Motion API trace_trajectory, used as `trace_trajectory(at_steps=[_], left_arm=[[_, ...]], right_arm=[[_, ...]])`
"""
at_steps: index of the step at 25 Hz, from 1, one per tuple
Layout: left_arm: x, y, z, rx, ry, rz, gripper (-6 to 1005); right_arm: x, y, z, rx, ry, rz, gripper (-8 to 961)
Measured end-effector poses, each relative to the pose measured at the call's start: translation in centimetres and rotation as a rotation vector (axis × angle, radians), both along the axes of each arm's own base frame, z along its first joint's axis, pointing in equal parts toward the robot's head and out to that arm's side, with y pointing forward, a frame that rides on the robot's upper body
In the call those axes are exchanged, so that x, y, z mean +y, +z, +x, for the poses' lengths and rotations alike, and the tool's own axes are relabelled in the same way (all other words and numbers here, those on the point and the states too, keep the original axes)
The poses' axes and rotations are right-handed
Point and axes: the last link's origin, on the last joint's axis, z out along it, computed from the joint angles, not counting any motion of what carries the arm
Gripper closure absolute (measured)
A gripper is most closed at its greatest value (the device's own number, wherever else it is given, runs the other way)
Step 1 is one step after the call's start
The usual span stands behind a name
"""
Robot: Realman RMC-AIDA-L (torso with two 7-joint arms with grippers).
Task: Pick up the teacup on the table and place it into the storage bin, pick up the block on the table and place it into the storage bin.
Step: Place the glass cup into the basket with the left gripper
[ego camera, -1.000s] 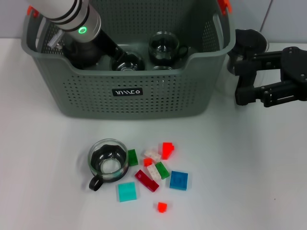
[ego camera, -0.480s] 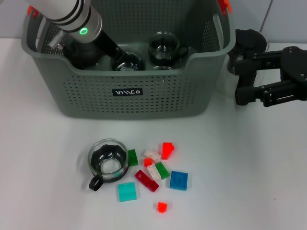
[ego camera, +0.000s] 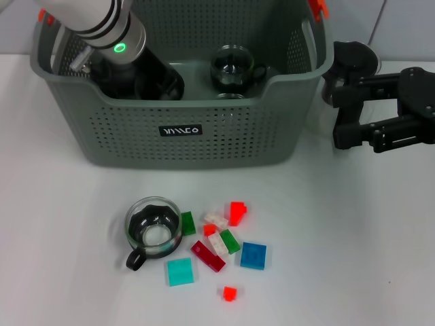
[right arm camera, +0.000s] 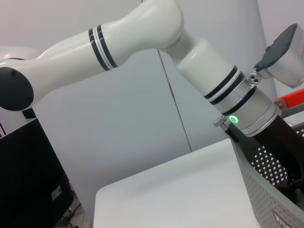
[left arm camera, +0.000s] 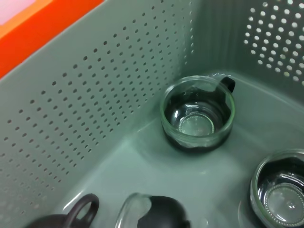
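Jaws-wise: cannot tell for left gripper, sunk in far-left of storage bin; apart on right gripper, parked right of it. Left gripper has hardly moved, hiding a cup visible before, likely just dropped. Left wrist and head views both show cups on bin floor; head view alone shows teacup and blocks waiting nearer.

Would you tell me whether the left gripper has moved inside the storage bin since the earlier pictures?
No. The left gripper has hardly moved inside the storage bin, now hiding a cup.
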Motion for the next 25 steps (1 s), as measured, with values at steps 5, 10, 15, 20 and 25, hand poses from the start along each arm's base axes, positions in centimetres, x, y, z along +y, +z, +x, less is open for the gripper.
trace_trajectory(at_steps=[5, 10, 15, 20, 25], left_arm=[[0.2, 0.6, 0.7, -0.021, 0.002, 0.021, 822], [0.0, 1.9, 2.3, -0.064, -0.017, 0.043, 678], [-0.5, 3.6, 4.3, -0.105, -0.05, 0.06, 564], [-2.1, 5.1, 7.0, -0.169, -0.108, 0.038, 381], [-4.8, 7.7, 9.1, -0.298, -0.152, -0.019, 171]], right_arm=[[-0.1, 0.1, 0.1, 0.006, -0.003, 0.002, 55], [-0.1, 0.5, 0.2, 0.024, -0.006, 0.016, 55], [-0.2, 1.1, 0.3, 0.05, -0.003, 0.035, 55], [-0.1, 1.8, 0.3, 0.067, -0.003, 0.06, 55], [-0.1, 2.6, 0.4, 0.09, -0.002, 0.082, 55]])
